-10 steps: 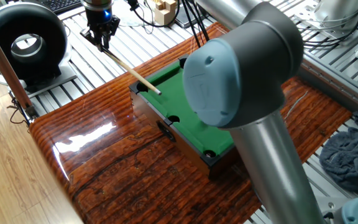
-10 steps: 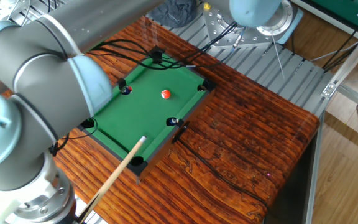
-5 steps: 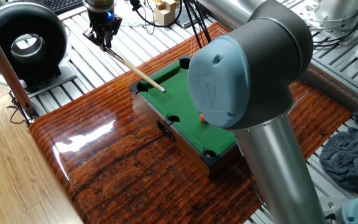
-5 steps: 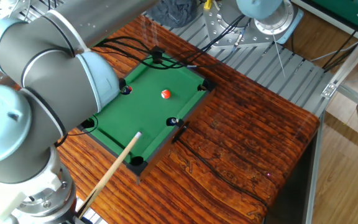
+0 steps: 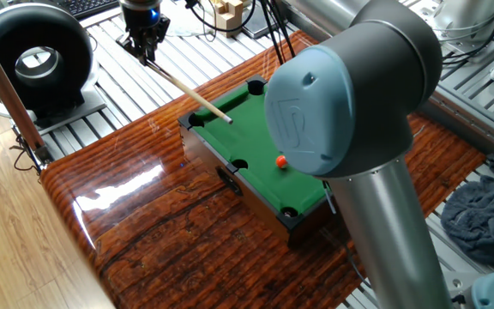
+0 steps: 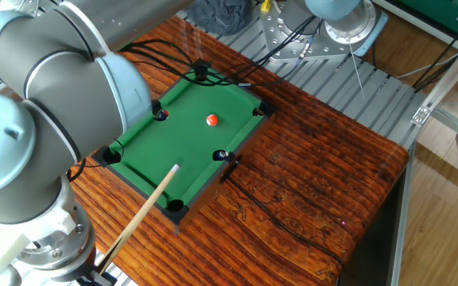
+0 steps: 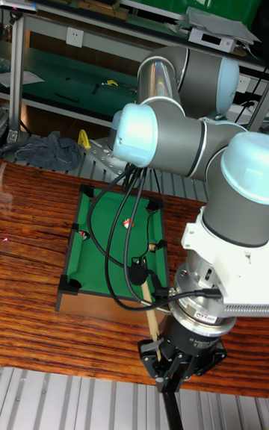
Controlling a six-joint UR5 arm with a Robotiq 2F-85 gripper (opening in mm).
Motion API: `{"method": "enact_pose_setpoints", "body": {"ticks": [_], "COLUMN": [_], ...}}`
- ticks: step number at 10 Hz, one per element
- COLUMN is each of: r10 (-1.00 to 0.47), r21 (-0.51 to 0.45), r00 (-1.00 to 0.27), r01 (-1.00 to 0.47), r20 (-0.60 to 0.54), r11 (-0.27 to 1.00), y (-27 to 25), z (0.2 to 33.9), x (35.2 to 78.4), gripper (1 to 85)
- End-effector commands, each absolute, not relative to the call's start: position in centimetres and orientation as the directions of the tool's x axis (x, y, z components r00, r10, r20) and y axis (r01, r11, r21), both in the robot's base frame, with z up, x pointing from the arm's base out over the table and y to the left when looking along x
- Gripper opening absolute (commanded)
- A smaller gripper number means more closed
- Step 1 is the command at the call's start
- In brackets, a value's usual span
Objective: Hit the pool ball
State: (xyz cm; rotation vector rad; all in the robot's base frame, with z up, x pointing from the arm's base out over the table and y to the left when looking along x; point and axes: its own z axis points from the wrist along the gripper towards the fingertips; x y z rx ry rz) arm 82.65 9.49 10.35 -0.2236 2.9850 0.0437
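- End effector [image 5: 148,53] clamped on the butt end of a wooden cue stick [image 5: 189,88]; fingers closed around it, seen at the top of one fixed view and at the bottom of the tall fixed view [image 7: 166,370].
- Cue stick runs diagonally from the end effector down over the short end of the mini pool table [image 6: 137,163]; pale tip sits above the green felt just inside the end rail, between the two corner pockets at that end.
- Pool ball [image 6: 211,121]: orange-red, on the felt in the far half of the mini pool table from the cue tip, near the middle of the width, well apart from the tip. Also visible in one fixed view [image 5: 281,160], right next to the arm's elbow housing, and tiny in the tall fixed view [image 7: 127,222].
- Cue stick tip and pool ball not touching.
- Mini pool table sits on the glossy wood-grain counter [image 5: 161,232], black corner and side pockets visible.
- Black cables [image 6: 165,59] drape from the arm over the far end of the mini pool table.
- Grey cloth [image 5: 487,210] lying on the metal frame beside the counter.
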Motion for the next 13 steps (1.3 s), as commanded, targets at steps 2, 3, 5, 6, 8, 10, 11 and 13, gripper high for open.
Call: {"method": "enact_pose_setpoints", "body": {"ticks": [2, 3, 5, 6, 8, 10, 11, 13], "r10": [-0.143, -0.142, -0.151, -0.159, -0.168, -0.165, -0.161, -0.16], "r21": [0.037, 0.037, 0.035, 0.028, 0.015, 0.001, 0.007, -0.009], "r00": [-0.979, -0.979, -0.978, -0.976, -0.976, -0.98, -0.983, -0.983], "r01": [-0.15, -0.149, -0.158, -0.165, -0.171, -0.166, -0.163, -0.16], "r20": [-0.148, -0.148, -0.146, -0.15, -0.139, -0.109, -0.093, -0.091], "r11": [0.988, 0.988, 0.987, 0.986, 0.985, 0.986, 0.987, 0.987], "y": [9.8, 9.8, 9.8, 9.7, 9.3, 8.8, 8.9, 8.5], "z": [11.0, 11.0, 10.9, 10.9, 10.9, 10.8, 10.7, 10.7], "x": [82.2, 82.2, 82.2, 82.3, 82.1, 81.4, 80.9, 81.0], "gripper": [1.3, 1.3, 1.3, 1.3, 1.3, 1.3, 1.3, 1.3]}}
